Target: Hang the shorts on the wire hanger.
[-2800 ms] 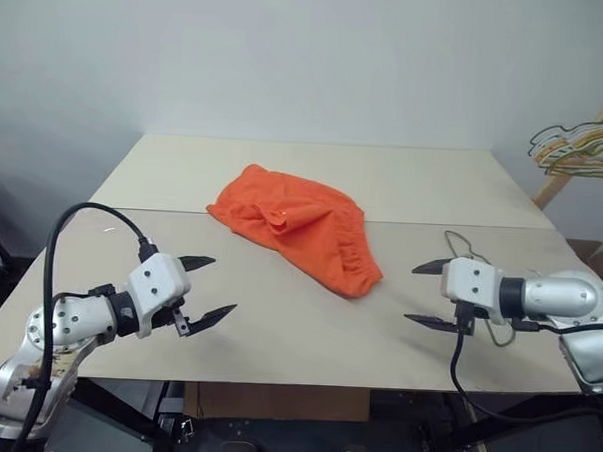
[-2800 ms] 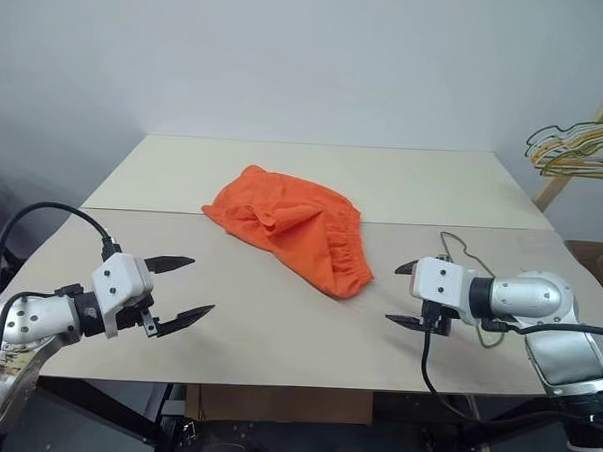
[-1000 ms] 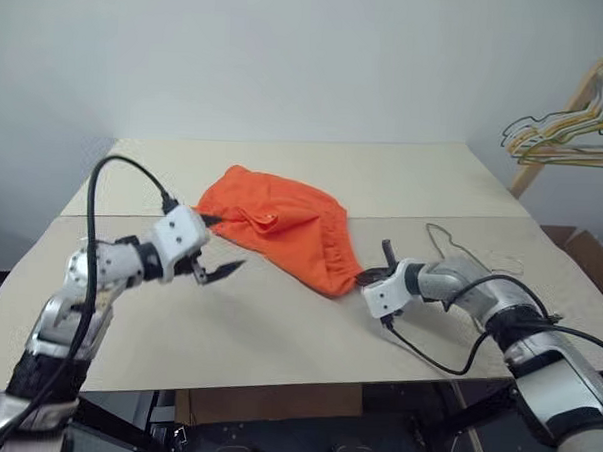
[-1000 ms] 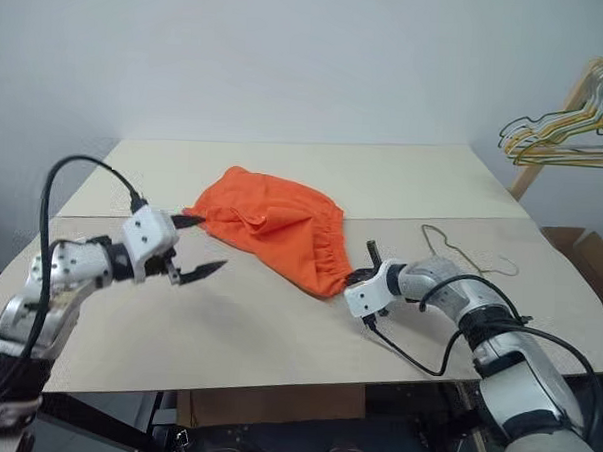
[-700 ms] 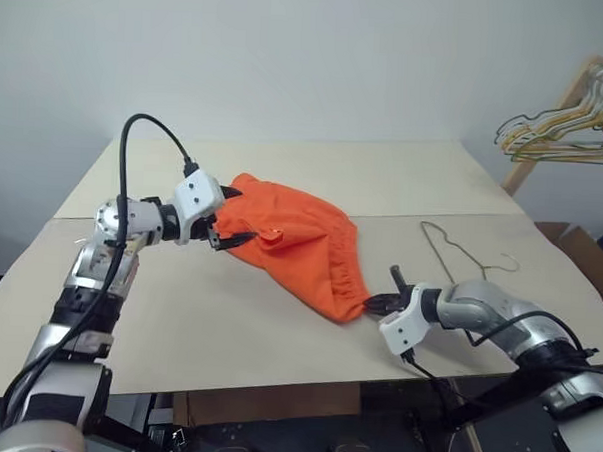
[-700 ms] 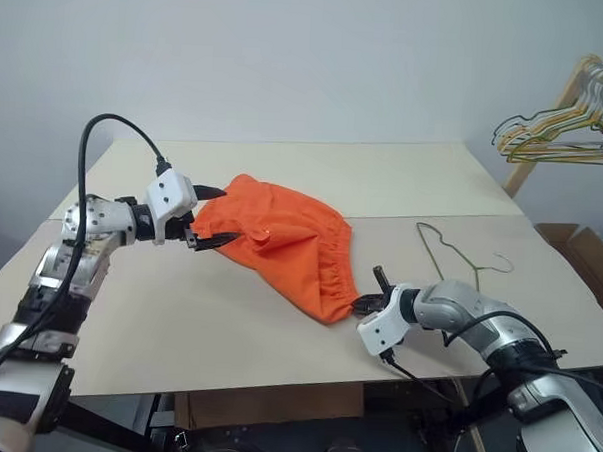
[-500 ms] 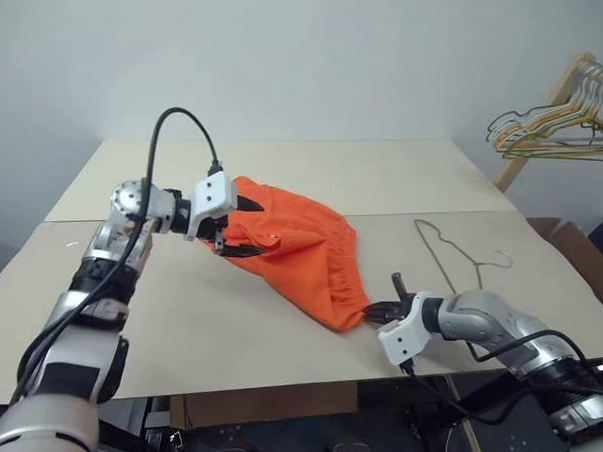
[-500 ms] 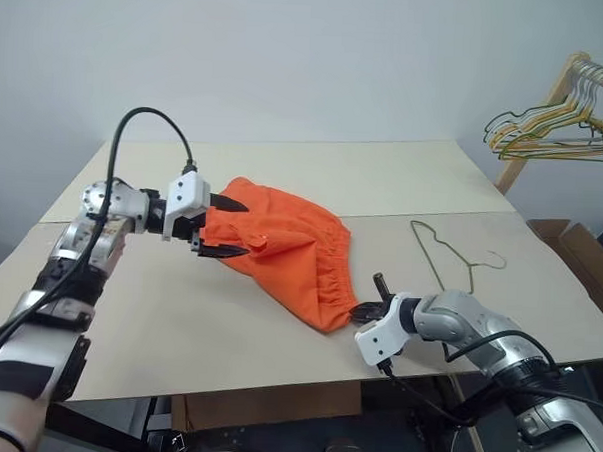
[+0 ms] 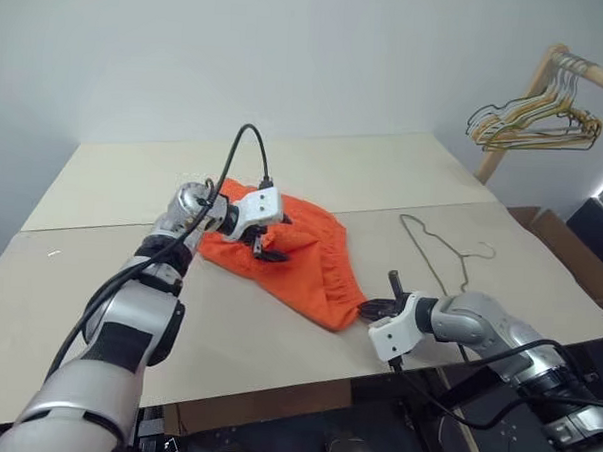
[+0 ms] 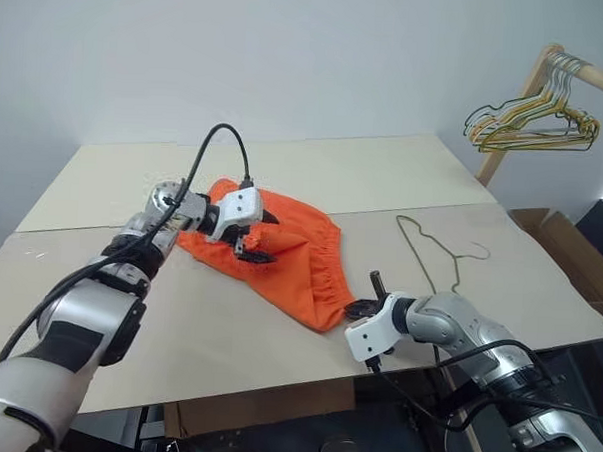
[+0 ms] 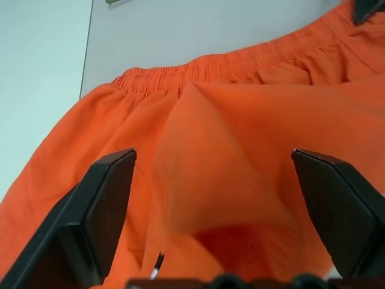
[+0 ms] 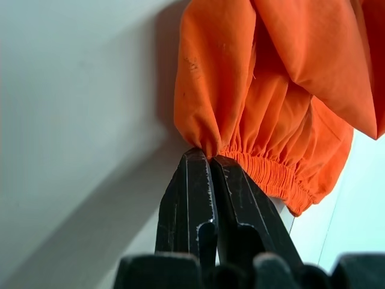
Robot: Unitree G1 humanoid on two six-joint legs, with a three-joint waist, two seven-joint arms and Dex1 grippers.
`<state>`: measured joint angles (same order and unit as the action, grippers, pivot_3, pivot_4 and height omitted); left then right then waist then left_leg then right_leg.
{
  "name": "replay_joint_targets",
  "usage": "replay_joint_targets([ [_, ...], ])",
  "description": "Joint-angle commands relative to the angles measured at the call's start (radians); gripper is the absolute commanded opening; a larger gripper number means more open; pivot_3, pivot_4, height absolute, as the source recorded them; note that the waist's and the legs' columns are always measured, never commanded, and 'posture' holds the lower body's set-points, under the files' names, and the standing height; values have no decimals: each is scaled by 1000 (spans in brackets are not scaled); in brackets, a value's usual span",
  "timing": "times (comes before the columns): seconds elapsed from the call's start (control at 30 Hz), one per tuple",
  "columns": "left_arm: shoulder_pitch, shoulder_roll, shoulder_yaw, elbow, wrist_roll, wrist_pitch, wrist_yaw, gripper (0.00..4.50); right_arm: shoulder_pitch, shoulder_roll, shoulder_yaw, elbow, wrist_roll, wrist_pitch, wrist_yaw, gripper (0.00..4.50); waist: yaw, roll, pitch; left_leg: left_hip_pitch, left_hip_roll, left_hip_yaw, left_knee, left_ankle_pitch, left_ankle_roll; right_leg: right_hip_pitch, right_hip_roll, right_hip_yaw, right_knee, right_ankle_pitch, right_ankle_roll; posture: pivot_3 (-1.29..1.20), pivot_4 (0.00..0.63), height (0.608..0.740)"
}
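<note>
Now, on the left, the left gripper sits over the far-left part of the shorts, jaws spread wide, one finger on each side of a raised fold of orange cloth. Nothing pinched there; cloth lies loose between the fingers, and contact can't be judged. Left arm reaches in across the table, black cable looping above the wrist.

Shorts lie crumpled mid-table, straddling the seam between the two boards, gathered waistband running down toward the near edge. Their near corner narrows to a point at the right gripper.

Right gripper is low on the table near the front edge, jaws closed tight on that near corner of the shorts by the elastic waistband; the right wrist view shows the two fingers pressed together with a tuck of fabric caught at their tips. The waistband hem bunches just beside the fingers.

Further right, the hanger lies flat on the table, apart from the shorts and just beyond the right arm, hook end pointing toward the right edge. It is untouched.

Far right, off the table, a wooden rack leans with a bunch of yellow and green hangers on it. A cardboard box stands on the floor below.
</note>
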<state>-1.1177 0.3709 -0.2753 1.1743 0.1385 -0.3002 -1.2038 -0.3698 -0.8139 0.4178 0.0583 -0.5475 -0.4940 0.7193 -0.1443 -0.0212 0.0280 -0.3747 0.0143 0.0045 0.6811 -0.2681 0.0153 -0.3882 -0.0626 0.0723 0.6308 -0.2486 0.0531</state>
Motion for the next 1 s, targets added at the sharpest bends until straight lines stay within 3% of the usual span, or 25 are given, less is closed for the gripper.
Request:
replay_joint_targets([
  [0.03, -48, 2, 1, 18, 29, -11, 18, 3853, -4, -4, -38, -35, 17, 13, 4, 0, -7, 0, 0, 0, 0, 0, 0, 0, 0, 0, 0, 0, 0, 0, 0, -186, 0, 740],
  [0.4, -45, 9, 32, 20, 40, -17, 15, 120, -10, -2, -31, -15, 10, 10, 1, 0, -20, 0, 0, 0, 0, -3, 0, 0, 0, 0, 0, 0, 0, 0, 0, -184, 0, 740],
  [0.67, -1, 87, 80, -68, 7, -63, -51, 35, -30, 18, -24, 20, 3, 24, 0, 0, -32, 0, 0, 0, 0, -5, 0, 0, 0, 0, 0, 0, 0, 0, 0, -163, 0, 740],
  [0.77, 103, 197, 108, -263, -66, -91, -176, 35, -27, 45, -43, 9, 15, 97, 7, 0, -41, 0, 0, 1, 1, -8, -1, 0, 0, 0, 0, 1, 1, 0, 0, -145, 0, 740],
  [0.87, 287, 347, 182, -611, -243, 40, -336, 35, -18, 56, -60, -15, 31, 173, 33, 0, -47, 1, 0, 1, 2, -8, -2, 0, 0, -1, 0, 2, 2, 0, 0, -129, 0, 740],
  [1.0, 553, 527, 308, -986, -439, 243, -394, 35, -4, 72, -75, -54, 45, 260, 61, 0, -46, 1, 0, 0, 3, -10, -1, -1, 0, -2, -2, 1, 10, -1, 1, -82, 0, 740],
])
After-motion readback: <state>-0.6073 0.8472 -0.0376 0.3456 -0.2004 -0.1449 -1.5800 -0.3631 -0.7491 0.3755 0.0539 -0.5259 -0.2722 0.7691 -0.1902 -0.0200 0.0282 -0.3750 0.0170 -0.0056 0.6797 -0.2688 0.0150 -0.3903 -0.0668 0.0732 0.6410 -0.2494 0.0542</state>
